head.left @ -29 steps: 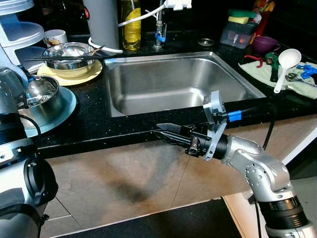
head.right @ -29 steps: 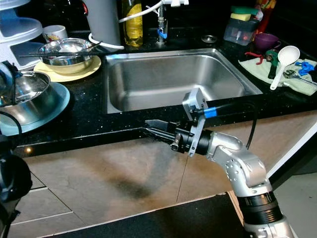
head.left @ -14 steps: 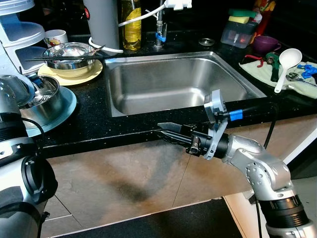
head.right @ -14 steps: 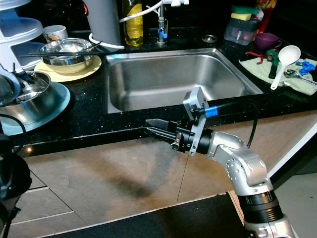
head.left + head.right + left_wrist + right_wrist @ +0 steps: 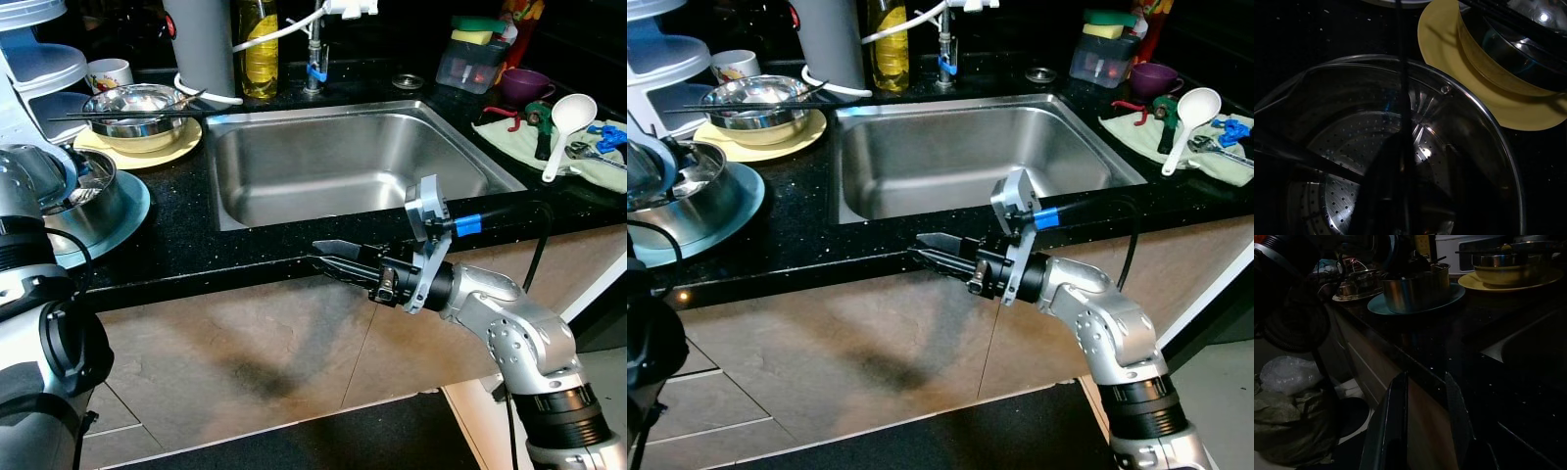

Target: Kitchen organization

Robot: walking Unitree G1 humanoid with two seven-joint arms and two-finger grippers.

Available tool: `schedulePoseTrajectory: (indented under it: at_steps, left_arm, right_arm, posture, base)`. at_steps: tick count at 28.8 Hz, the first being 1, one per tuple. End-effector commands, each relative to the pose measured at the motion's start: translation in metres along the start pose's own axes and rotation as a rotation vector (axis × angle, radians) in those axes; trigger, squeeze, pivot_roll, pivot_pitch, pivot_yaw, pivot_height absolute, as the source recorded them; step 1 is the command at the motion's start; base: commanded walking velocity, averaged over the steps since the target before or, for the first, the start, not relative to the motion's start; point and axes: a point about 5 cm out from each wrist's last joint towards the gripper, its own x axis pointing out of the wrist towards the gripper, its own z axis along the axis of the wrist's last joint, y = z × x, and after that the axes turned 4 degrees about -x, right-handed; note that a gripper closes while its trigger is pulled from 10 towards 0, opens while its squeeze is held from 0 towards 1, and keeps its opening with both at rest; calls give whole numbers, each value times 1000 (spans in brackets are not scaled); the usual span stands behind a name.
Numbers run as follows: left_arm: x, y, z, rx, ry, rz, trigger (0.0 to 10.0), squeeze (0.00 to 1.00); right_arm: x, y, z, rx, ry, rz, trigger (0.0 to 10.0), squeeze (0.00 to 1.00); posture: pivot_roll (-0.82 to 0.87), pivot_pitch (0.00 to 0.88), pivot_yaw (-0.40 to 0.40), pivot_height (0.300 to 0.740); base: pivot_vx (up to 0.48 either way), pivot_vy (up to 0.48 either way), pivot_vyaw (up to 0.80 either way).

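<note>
Two arms here. Which one is doing the job?

The left gripper (image 5: pixel 1398 166), I'd judge. Its wrist camera looks straight down into the steel pot (image 5: pixel 83 196), at the holed steamer tray in the bottom. That pot stands on the blue plate (image 5: pixel 132 220) at the left end of the counter (image 5: pixel 196 245), and it seems to be the thing to tidy.

Is it gripping the pot?

I cannot tell whether it is clenched or released; it is only a dark shape over the tray.

And the right gripper (image 5: pixel 328 257)?

It is held out level in front of the counter edge, below the sink (image 5: pixel 343 110). Its fingers (image 5: pixel 1393 421) are slightly parted and grasp nothing.

How should the step be done well?

Take the pot by its rim, not the loose tray, and lift it straight up so the plate stays put. Mind the bowl (image 5: pixel 137 108) just behind on the yellow plate (image 5: pixel 181 145): chopsticks (image 5: pixel 98 116) lie across it, and a sideways swing could knock them off.

Where should it go?

The sink is close and bare, which is a likely spot. Keep the pot level on the way, since the tray may slide.
</note>
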Motion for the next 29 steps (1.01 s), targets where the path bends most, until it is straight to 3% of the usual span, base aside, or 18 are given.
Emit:
schedulePoseTrajectory:
  at_steps: [1,14,17,19,20,23,25,27,28,29]
  left_arm:
    - [-1,4,7,-12,-14,14,0,0]
    - [-8,4,16,-39,-63,28,0,0]
    - [-14,3,26,-23,-139,38,0,0]
    - [-25,2,42,-3,-257,63,0,0]
    - [-25,2,42,-3,-257,63,0,0]
    - [-40,-2,63,29,-425,102,0,0]
    - [-44,-4,67,32,-459,104,0,0]
    - [-50,-14,70,41,-507,52,0,0]
    - [-55,-29,70,71,-536,-51,0,0]
    - [-55,-29,70,71,-536,-51,0,0]
  right_arm:
    - [-3,-3,3,-4,-1,-8,10000,0]
    - [-2,-3,4,-5,-9,-3,10000,0]
    - [-2,-3,5,-6,-11,-1,10000,0]
    - [-2,-2,6,-6,-13,6,10000,0]
    - [-2,-2,6,-6,-13,6,10000,0]
    - [-2,-1,6,-5,-17,15,10000,0]
    - [-1,-1,6,-4,-19,17,10000,0]
    - [-1,0,7,-3,-24,21,10000,0]
    - [0,0,7,-3,-30,20,10000,0]
    - [0,0,7,-3,-30,20,10000,0]
  posture:
    - [-9,157,2,740]
    - [-7,157,-1,740]
    - [-7,157,-1,740]
    - [-11,159,0,740]
    - [-11,159,0,740]
    - [-8,162,-2,740]
    - [-7,162,-2,740]
    - [-6,162,-3,740]
    - [-6,162,-3,740]
    - [-6,162,-3,740]
  base:
    - [0,0,0]
    - [0,0,0]
    - [0,0,0]
    - [0,0,0]
    - [0,0,0]
    - [0,0,0]
    - [0,0,0]
    - [0,0,0]
    - [0,0,0]
    - [0,0,0]
